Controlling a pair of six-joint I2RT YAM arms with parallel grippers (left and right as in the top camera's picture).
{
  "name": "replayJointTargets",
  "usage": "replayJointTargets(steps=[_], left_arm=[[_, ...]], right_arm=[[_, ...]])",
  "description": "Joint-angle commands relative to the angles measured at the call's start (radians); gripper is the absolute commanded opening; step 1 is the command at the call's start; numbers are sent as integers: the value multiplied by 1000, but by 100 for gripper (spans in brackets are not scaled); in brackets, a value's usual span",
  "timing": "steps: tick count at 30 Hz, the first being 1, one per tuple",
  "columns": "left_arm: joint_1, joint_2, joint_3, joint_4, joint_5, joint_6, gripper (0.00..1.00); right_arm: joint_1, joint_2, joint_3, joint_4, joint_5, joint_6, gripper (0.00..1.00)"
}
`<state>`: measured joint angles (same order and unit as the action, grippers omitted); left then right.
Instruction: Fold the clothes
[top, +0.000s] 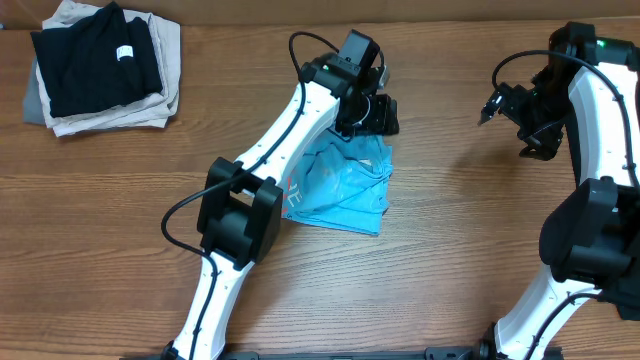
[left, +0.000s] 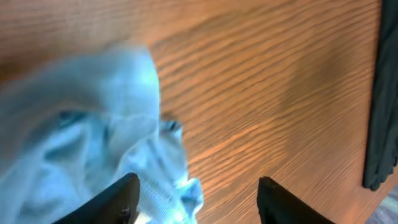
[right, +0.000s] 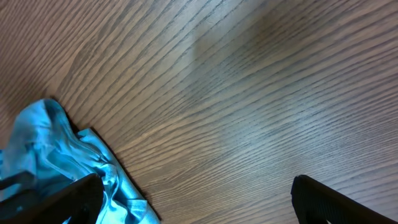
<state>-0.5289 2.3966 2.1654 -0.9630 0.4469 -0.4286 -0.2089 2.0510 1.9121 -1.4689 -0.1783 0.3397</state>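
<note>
The light sky-blue T-shirt (top: 340, 185) lies crumpled in a heap at the table's middle, with a bit of red and white lettering showing at its left edge. My left gripper (top: 368, 112) hovers over the heap's far edge, jaws open, with a blue fold (left: 155, 174) rising between the fingers (left: 196, 202) but not clamped. My right gripper (top: 505, 110) is open and empty above bare wood to the right of the shirt; its wrist view shows the shirt (right: 62, 162) at the lower left, beside the left finger (right: 193, 202).
A stack of folded clothes, black (top: 95, 55) on beige, sits at the table's back left corner. A dark vertical object (left: 382, 93) shows at the right edge of the left wrist view.
</note>
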Motion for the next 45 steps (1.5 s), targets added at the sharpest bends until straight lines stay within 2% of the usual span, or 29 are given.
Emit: replayJointTargets(steps=[1,5,7,11,14,19,26,28,29,30,31,32,33,38,45], left_arm=[[-1,11,-1,-18,19,26,56],[3,-20,56,-96,26,80,55],[5,-47,115,-205,11,128,59],[14,-61,187,-446,-149,127,63],[22,-61,169,-556,-294,114,70],[25,-61,80,-546,-300,130,71],[25,-61,-72,-425,-302,130,66],[25,-61,-75,-415,-301,130,60],[25,-61,-75,-414,-301,130,54],[25,-61,-75,-414,-301,130,43],[25,-61,-75,-415,-301,130,27],[25,-61,-75,-417,-301,130,7],[24,-61,-75,-420,-300,130,4],[18,-74,-73,-460,-289,130,4],[-48,-206,-73,-465,-290,137,4]], right_arm=[[2,-26,18,1,2,2,100],[2,-26,18,1,2,2,100],[2,-26,18,1,2,2,100],[2,-26,18,1,2,2,100],[2,-26,18,1,2,2,100],[2,-26,18,1,2,2,100],[2,-26,18,1,2,2,100],[2,-26,18,1,2,2,100],[2,-26,18,1,2,2,100],[2,-26,18,1,2,2,100],[2,-26,18,1,2,2,100],[2,-26,18,1,2,2,100],[2,-26,18,1,2,2,100],[2,-26,18,1,2,2,100],[2,-26,18,1,2,2,100]])
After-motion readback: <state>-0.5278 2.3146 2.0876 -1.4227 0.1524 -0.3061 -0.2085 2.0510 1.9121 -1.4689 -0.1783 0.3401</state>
